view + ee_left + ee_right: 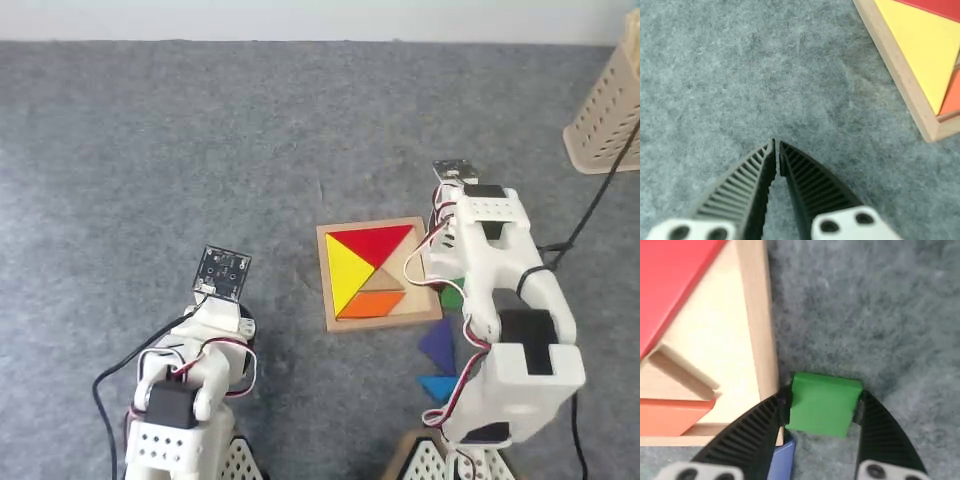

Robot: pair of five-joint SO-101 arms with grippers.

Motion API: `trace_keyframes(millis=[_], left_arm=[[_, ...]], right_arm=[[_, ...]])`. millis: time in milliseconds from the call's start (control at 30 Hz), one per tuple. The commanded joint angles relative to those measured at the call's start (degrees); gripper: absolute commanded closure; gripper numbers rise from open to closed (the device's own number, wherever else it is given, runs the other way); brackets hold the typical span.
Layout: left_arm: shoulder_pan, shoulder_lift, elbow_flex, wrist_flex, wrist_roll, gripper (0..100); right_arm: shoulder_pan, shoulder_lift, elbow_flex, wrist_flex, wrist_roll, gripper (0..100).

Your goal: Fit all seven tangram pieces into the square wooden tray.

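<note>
Right gripper (822,401) clamps green piece (824,407) beside tray (757,330) (3 coloured pieces (670,280) inside); left gripper (776,145) closed.

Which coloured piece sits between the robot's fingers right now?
The green piece, just outside the tray; the right arm's fingers pinch it and no other piece.

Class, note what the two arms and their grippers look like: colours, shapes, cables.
The left arm and right arm have white shells with black motor blocks and red, white and black wires looping along the joints. The left gripper and right gripper have black, ribbed, tapering fingers on white bases with round holes.
</note>
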Motion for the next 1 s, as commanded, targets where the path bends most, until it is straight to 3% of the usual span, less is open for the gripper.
trace_keyframes(millis=[0,267,600,767,967], left_arm=[[0.35,-1.23,-1.1,0.35,0.44,99],[0.35,-1.23,-1.1,0.35,0.44,99],[0.35,-1.23,-1.1,0.35,0.44,99],[0.35,-1.23,-1.1,0.35,0.44,99],[0.35,-1.23,-1.1,0.35,0.44,99]], right_arm=[[-0.22,0.48,-2.11,-0.66,-0.88,77.7],[7.43,0.66,-2.02,-0.75,-0.62,78.1],[7.43,0.75,0.7,-0.57,1.41,82.6],[7.6,0.4,0.7,-1.01,1.05,98.5],[6.99,-5.05,-2.99,0.57,1.41,99.1]])
